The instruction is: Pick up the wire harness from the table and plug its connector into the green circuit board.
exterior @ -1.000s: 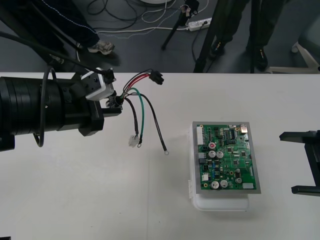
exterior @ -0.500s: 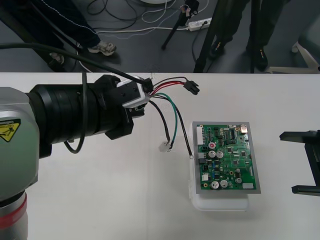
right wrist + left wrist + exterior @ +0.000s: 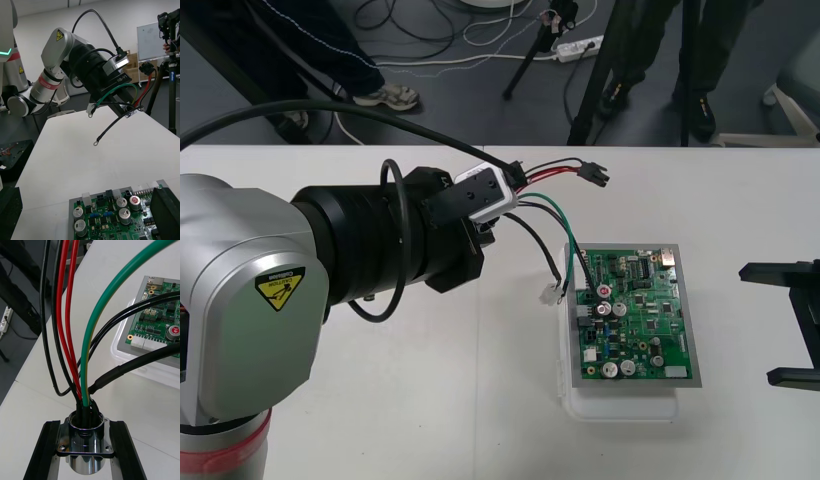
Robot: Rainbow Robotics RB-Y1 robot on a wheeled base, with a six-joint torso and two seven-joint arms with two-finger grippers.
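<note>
The left claw (image 3: 84, 425) is clamping narrowly on the round metal socket (image 3: 85, 446), its black fingers (image 3: 45, 450) pressing the flange from either side. The wire harness (image 3: 552, 212) is hanging in the air from that grip, with its wires fanning out toward the robot's right, roughly along the counter (image 3: 430, 400). The black plug (image 3: 591, 174) is leading on the red pair and hovering near the far left corner of the green circuit board (image 3: 635, 320), not in it. Looser ends are dangling over the board's left edge. The left arm is much nearer the board. The right claw (image 3: 758, 325) is waiting wide open at the counter's right side.
</note>
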